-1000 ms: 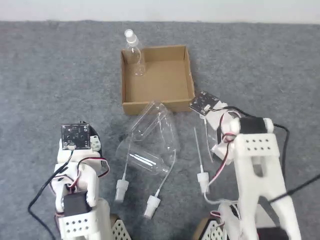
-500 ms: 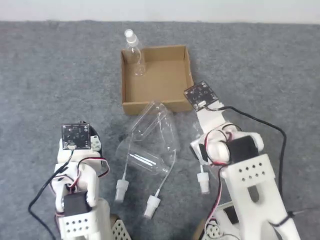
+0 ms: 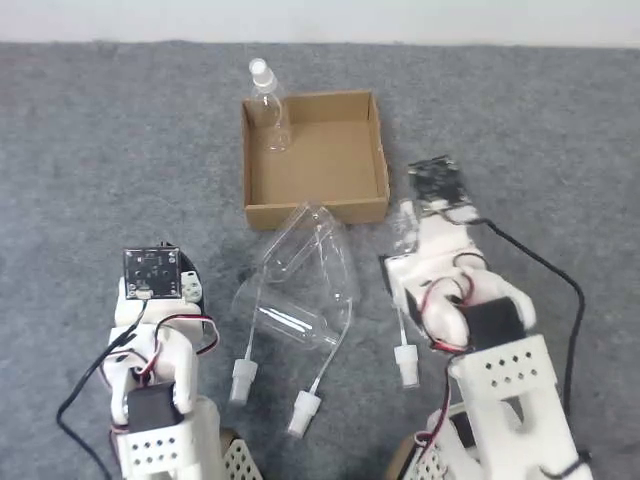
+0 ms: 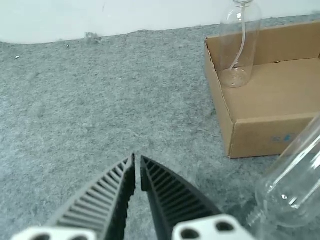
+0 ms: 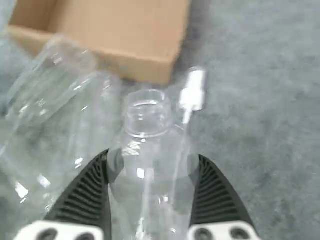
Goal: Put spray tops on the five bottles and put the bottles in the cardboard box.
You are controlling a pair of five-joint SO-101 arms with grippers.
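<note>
Table (image 3: 90,130) first: grey, fuzzy, under everything.

Next, cardboard box (image 3: 330,170), open on top, at the far side between the two arms, easy for either arm to reach, ready to take bottles.

Inside, in the far corner on the left arm's side, one standing bottle (image 3: 268,115), upright, spray top already on. Done, by the look of it, and tucked in the corner to leave room for four more.

Then the pile of three bottles (image 3: 310,270), on their sides on the table, just in front of the box, touching one another. No tops on them, so not ready for the box yet.

Then the held bottle (image 5: 145,125), clear, neck open and pointing toward the box. Right claw (image 5: 152,157) squeezed onto its body, one finger on each side. Likely gripped by the body to stop any rolling and to leave the neck free for a top.

Left claw (image 4: 137,160) low over bare table, well apart from the box, pinched nearly closed with nothing inside. Likely parked there, out of the way.

Smallest last. One spray top by the neck (image 5: 192,92), white, just beside the held bottle's open mouth, close enough to go in next. Hard to tell whether lying on the table or leaning on the bottle. Three loose spray tops (image 3: 303,412) on the table near the arms, thin tubes pointing toward the pile, likely waiting for those three bottles.
</note>
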